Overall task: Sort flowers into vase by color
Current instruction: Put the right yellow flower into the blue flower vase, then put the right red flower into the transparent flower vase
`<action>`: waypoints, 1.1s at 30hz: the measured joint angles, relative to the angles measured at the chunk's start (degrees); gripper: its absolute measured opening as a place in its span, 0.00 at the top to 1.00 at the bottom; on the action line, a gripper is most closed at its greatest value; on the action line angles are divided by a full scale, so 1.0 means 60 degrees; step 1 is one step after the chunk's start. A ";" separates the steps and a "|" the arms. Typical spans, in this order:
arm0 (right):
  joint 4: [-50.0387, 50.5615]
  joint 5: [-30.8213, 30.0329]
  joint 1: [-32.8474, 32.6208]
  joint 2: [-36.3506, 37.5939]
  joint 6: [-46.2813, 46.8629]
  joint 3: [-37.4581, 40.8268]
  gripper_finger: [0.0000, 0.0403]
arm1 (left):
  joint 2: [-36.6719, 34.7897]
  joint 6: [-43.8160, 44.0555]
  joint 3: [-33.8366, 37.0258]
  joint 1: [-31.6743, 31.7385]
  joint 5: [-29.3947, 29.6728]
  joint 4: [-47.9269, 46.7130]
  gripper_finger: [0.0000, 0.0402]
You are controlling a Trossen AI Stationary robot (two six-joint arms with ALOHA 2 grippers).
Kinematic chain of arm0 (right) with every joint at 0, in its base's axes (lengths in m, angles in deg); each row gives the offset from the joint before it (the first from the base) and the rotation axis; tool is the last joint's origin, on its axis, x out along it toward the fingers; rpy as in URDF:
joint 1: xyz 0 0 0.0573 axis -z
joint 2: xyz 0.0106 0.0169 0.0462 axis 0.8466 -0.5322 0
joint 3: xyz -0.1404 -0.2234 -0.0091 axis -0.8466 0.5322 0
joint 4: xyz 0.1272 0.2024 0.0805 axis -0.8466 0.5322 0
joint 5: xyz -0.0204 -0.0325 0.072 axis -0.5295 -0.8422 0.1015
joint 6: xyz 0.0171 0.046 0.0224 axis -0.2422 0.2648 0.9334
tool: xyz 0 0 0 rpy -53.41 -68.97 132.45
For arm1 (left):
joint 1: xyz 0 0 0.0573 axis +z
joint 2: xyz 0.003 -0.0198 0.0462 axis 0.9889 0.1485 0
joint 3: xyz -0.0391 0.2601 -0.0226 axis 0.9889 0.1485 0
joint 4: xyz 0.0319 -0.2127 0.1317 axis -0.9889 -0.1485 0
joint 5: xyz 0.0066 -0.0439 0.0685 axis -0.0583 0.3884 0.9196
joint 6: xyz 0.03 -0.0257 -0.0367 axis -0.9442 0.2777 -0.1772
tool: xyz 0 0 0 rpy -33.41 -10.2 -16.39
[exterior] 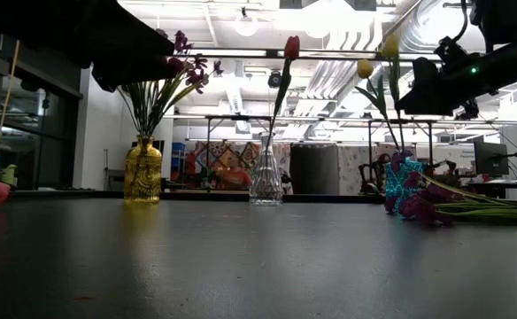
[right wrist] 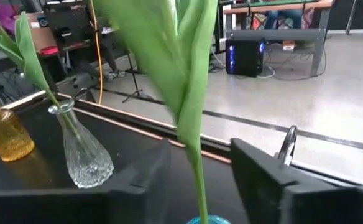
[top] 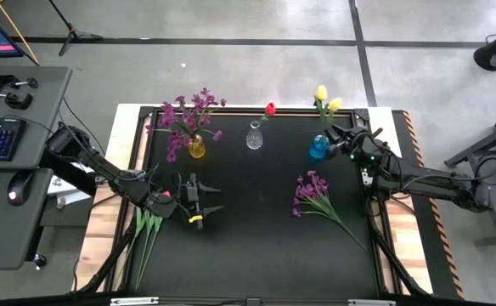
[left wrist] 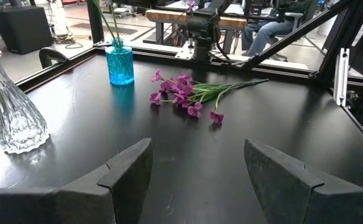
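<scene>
Two yellow tulips [top: 326,99] in blue vase [top: 318,147] | right gripper [top: 343,141] fingers parting off stem | left gripper [top: 207,199] fingers wide, empty | next: purple spray [top: 311,192] to yellow vase [top: 197,148]

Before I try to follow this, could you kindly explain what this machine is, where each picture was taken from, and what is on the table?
These are two robot arms at a black table, each ending in a two-finger gripper. One picture looks straight down, one looks level across the tabletop, and two come from cameras on the arms' wrists.

Three vases stand along the far edge: a yellow vase with purple flowers, a clear vase with a red tulip, and a blue vase with yellow tulips. A loose purple spray lies on the table, and some green stems lie at the left edge.

The left gripper waits open and empty near those stems. The right gripper is over the blue vase, its fingers apart on either side of a tulip stem.
</scene>
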 joint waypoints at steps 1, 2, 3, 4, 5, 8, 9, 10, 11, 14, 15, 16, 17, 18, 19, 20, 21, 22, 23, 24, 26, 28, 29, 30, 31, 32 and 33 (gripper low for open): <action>0.0062 0.0081 0.0000 0.0000 0.0062 0.0000 0.58 | 0.0000 0.0002 0.0000 -0.0002 0.0000 0.0000 0.40; 0.0110 0.0231 0.0000 0.0000 0.0092 0.0004 0.54 | 0.0000 0.0006 -0.0002 -0.0002 0.0000 0.0000 0.40; 0.0173 0.0334 -0.0003 0.0004 0.0083 0.0000 0.49 | 0.0000 0.0006 -0.0003 -0.0002 0.0000 0.0000 0.40; 0.0258 0.0505 0.0000 0.0008 0.0074 0.0000 0.45 | 0.0000 0.0007 -0.0003 -0.0001 0.0000 0.0000 0.40; 0.0361 0.0628 0.0000 0.0022 0.0058 0.0000 0.42 | 0.0000 0.0006 -0.0001 -0.0002 0.0000 0.0000 0.40; 0.0818 0.0828 0.0000 0.0096 0.0058 0.0000 0.34 | 0.0000 0.0006 -0.0003 -0.0002 0.0000 0.0000 0.40; 0.1009 0.0831 0.0000 0.0127 0.0058 0.0000 0.32 | 0.0000 0.0010 -0.0003 0.0001 0.0000 0.0000 0.40; 0.1188 0.0831 0.0000 0.0177 0.0059 -0.0001 0.31 | 0.0000 0.0049 0.0000 -0.0002 0.0000 0.0000 0.40; 0.1455 0.0831 0.0000 0.0228 0.0056 -0.0042 0.30 | 0.0000 0.0075 -0.0003 -0.0002 0.0002 0.0000 0.40; 0.2578 0.0842 -0.0003 0.0315 0.0136 -0.0473 0.29 | 0.0000 0.0079 -0.0003 -0.0002 0.0004 0.0000 0.40; 0.3016 0.0920 0.0000 0.0340 0.0270 -0.0699 0.29 | 0.0000 0.0079 -0.0003 -0.0002 0.0004 0.0000 0.40; 0.3414 0.1073 -0.0003 0.0346 0.0423 -0.0915 0.29 | 0.0000 0.0079 -0.0003 0.0002 0.0004 0.0000 0.40; 0.3816 0.1351 -0.0004 0.0350 0.0594 -0.1154 0.29 | 0.0000 0.0079 -0.0003 0.0002 0.0007 0.0000 0.40; 0.4107 0.1738 -0.0002 0.0350 0.0777 -0.1366 0.29 | 0.0000 0.0079 -0.0003 0.0002 0.0007 0.0003 0.40; 0.4295 0.2225 -0.0004 0.0350 0.0951 -0.1546 0.29 | 0.0000 0.0079 -0.0002 0.0002 0.0009 0.0003 0.40; 0.4371 0.2797 -0.0004 0.0350 0.1126 -0.1655 0.29 | 0.0000 0.0082 -0.0002 0.0002 0.0009 0.0004 0.40; 0.4376 0.3405 -0.0004 0.0350 0.1343 -0.1693 0.29 | 0.0000 0.0094 -0.0003 0.0002 0.0014 0.0007 0.40; 0.4344 0.4094 -0.0004 0.0350 0.1560 -0.1693 0.29 | 0.0000 0.0145 0.0000 0.0002 0.0015 0.0004 0.40; 0.4222 0.4704 -0.0017 0.0346 0.1750 -0.1645 0.29 | 0.0000 0.0186 -0.0001 0.0002 0.0016 0.0011 0.40; 0.4025 0.5282 -0.0065 0.0346 0.1947 -0.1543 0.29 | 0.0000 0.0297 -0.0002 0.0002 0.0015 0.0020 0.40; 0.3692 0.5975 -0.0319 0.0333 0.2330 -0.1237 0.29 | 0.0013 0.0684 -0.0002 0.0002 -0.0045 0.0024 0.40; 0.3109 0.6156 -0.0701 0.0296 0.2599 -0.0779 0.29 | 0.0110 0.1202 -0.0003 0.0005 -0.0509 0.0048 0.40; 0.2696 0.6128 -0.0912 0.0277 0.2728 -0.0481 0.29 | 0.0156 0.1425 -0.0002 0.0006 -0.0992 -0.0010 0.40; 0.2187 0.6044 -0.1132 0.0254 0.2819 -0.0166 0.29 | 0.0189 0.1732 -0.0002 0.0018 -0.1641 -0.0092 0.40; 0.1642 0.5938 -0.1342 0.0210 0.2971 0.0153 0.29 | 0.0226 0.2146 -0.0067 0.0046 -0.2277 -0.0357 0.40; 0.0986 0.5842 -0.1555 0.0176 0.3105 0.0524 0.29 | 0.0244 0.2758 -0.0234 0.0065 -0.2917 -0.0923 0.40; 0.0321 0.5711 -0.1769 0.0117 0.3301 0.0883 0.29 | 0.0248 0.3425 -0.0477 0.0063 -0.3398 -0.1731 0.40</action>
